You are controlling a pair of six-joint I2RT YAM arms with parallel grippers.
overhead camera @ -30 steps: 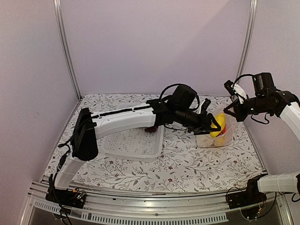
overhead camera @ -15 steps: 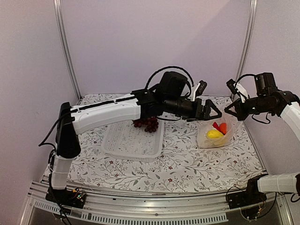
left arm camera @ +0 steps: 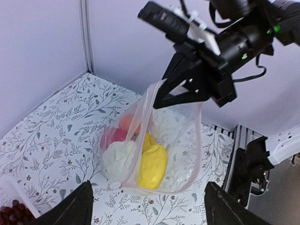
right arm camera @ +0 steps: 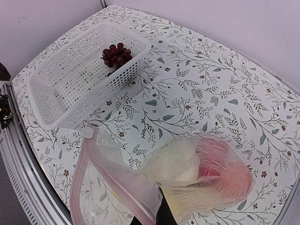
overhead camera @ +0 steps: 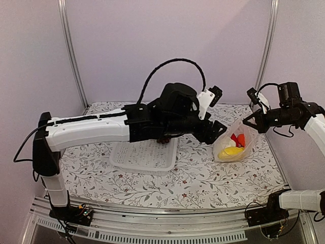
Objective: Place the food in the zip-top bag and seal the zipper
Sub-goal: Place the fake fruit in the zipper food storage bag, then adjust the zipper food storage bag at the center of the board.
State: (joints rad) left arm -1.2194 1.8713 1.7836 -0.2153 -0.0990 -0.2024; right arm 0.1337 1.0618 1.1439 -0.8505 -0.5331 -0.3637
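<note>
- My left gripper [left arm camera: 147, 184] hangs with jaws wide apart, empty.
- Low to its left, the grape bunch [left arm camera: 11, 214] lies in the basket [right arm camera: 56, 79]. It looks light and knobbly, so I would grasp across its middle.
- Just ahead is the zip-top bag [left arm camera: 183, 140], limp and slippery. My right gripper [left arm camera: 161, 93] is clamped on its mouth edge.

On the table [overhead camera: 203, 178] the basket [overhead camera: 142, 157] sits left of centre, with the grape bunch [right arm camera: 116, 54] in its far right corner. The zip-top bag [overhead camera: 234, 145] stands to the right, apart from the basket. Inside it, cauliflower [left arm camera: 119, 157] and oblong pieces [left arm camera: 153, 166] lie nearer, with pepper [left arm camera: 114, 137] and round fruit [left arm camera: 126, 123] behind them.
</note>
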